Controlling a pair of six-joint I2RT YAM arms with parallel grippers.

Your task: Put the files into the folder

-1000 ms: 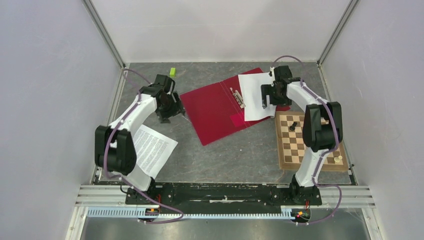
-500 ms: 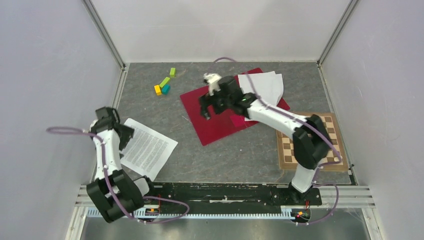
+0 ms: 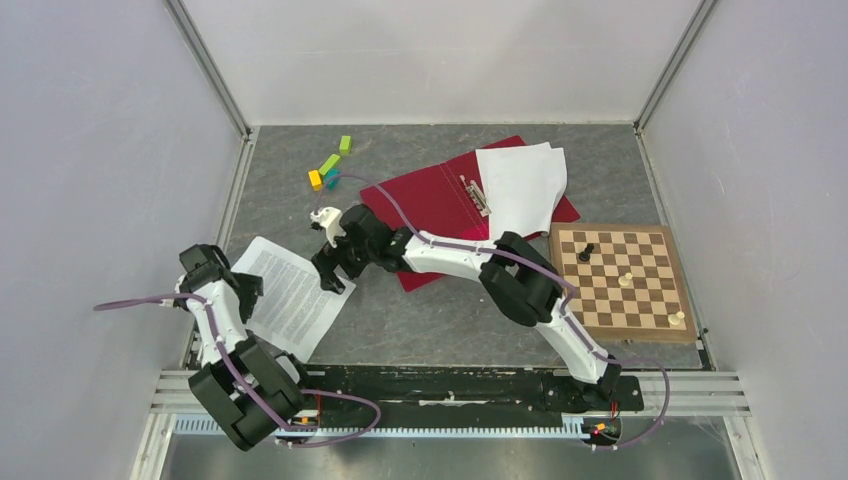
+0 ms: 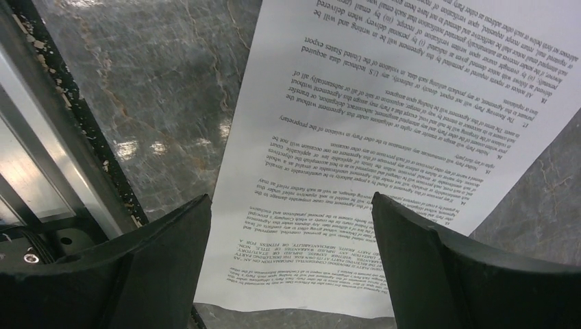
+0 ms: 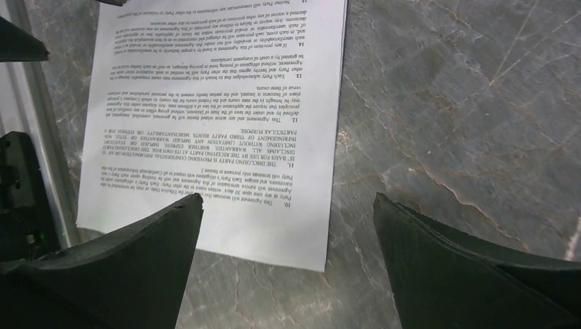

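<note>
loose sheet (image 3: 297,300) lay flat on the table (image 3: 450,315), near-left, well apart from the open folder (image 3: 425,205) up to its right | left gripper (image 4: 291,195) wide, over the sheet's left edge | right gripper (image 5: 288,195) wide, over the folder-side edge; judged better placed to drag it

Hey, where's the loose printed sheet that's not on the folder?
In the top view the printed sheet lies flat on the table's near left, between the left claw and the right claw, nearer than the red folder.
</note>
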